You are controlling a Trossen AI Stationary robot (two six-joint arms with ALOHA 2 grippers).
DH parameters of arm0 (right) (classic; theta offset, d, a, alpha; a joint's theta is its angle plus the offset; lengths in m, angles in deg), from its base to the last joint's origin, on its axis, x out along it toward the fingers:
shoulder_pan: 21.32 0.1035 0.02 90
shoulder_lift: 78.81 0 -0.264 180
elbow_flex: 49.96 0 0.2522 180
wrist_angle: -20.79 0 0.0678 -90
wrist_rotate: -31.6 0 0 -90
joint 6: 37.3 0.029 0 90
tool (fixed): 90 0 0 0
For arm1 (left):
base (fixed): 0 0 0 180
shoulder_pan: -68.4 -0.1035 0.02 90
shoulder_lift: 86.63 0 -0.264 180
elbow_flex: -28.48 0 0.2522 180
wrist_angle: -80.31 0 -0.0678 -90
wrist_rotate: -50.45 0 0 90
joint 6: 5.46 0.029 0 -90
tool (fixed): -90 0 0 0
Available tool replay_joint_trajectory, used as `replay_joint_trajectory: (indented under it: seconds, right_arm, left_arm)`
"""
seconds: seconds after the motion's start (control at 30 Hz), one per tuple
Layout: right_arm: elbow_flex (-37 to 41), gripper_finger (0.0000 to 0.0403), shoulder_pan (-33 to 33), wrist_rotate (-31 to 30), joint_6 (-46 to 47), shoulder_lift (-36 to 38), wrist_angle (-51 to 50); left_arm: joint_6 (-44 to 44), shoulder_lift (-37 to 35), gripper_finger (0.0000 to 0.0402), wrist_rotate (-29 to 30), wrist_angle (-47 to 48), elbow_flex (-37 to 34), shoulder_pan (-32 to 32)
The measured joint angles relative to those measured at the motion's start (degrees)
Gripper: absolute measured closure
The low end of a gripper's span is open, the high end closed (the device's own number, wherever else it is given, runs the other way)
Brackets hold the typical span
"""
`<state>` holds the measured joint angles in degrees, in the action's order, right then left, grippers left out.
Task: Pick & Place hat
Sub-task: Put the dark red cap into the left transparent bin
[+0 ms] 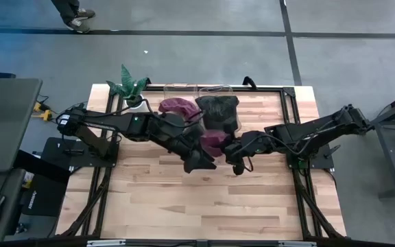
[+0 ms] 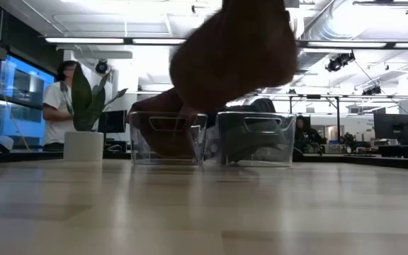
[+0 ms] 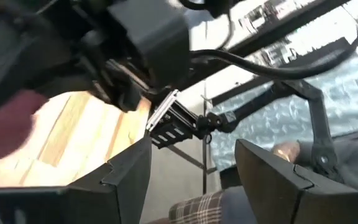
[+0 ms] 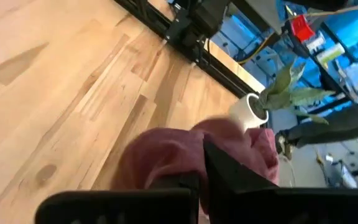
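Note:
A maroon hat (image 1: 213,140) hangs in the air at mid-table between my two grippers. In the low view the hat (image 2: 232,49) is a large blur high above the tabletop. My right gripper (image 1: 230,149) has come in from the table's right and is shut on the hat (image 4: 166,155). My left gripper (image 1: 201,163) sits just near-left of the hat, open and empty (image 3: 191,155). At the far edge stand two clear bins: the left bin (image 1: 177,103) holds another maroon hat, and the right bin (image 1: 219,110) holds a black hat. My right gripper pinches the maroon hat's cloth (image 4: 191,146) between its two fingers (image 4: 235,171), reaching in from the table's right. Whether that is a rim or a fold, I cannot tell. The hat is lifted clear of the table and bunches slack around the fingers.
A potted plant in a white pot (image 1: 132,92) stands at the far-left corner beside the bins (image 2: 211,138). A black frame rail (image 1: 290,123) runs along the table's edges. Bare wood (image 1: 204,206) lies on the near half. A person (image 2: 59,106) stands beyond the table.

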<state>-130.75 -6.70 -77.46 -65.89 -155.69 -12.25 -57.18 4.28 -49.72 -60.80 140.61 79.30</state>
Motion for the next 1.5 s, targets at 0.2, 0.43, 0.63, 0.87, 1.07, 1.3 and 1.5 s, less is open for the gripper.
replay_joint_trajectory:
  seconds: [0.2,0.43,0.63,0.87,1.07,1.3,1.5]
  right_arm:
    - [-0.61,0.0403,-1.38,-1.63,4.98,0.0,-1.17]
    - [-3.24,0.0403,-4.35,-3.49,8.23,0.05,-5.38]
    - [-6.03,0.0403,-7.42,-4.09,13.16,0.05,-9.17]
    - [-10.31,0.0403,-10.87,-0.18,17.15,0.05,-13.79]
    - [-15.43,0.0403,-12.17,1.46,16.3,0.05,-14.49]
    - [-21.13,0.0403,-15.31,-0.65,14.73,0.05,-16.39]
    - [-22.71,0.0403,-19.1,-0.06,15.79,0.07,-17.34]
  left_arm:
    - [-4.13,0.0,0.0177,3.38,3.43,0.0,0.0]
    - [-5.32,0.0,0.0177,4.88,4.88,0.0,0.0]
    - [-5.6,0.0,0.0177,5.93,7.13,0.0,0.0]
    - [-5.62,0.0,0.0177,7.5,12.83,0.0,0.0]
    - [-4.74,0.0,0.0188,8.23,13.27,0.0,0.04]
    - [-3.69,0.02,0.023,6.94,13.35,0.0,0.02]
    - [-2.43,0.02,0.0238,6.88,13.17,0.0,-0.01]
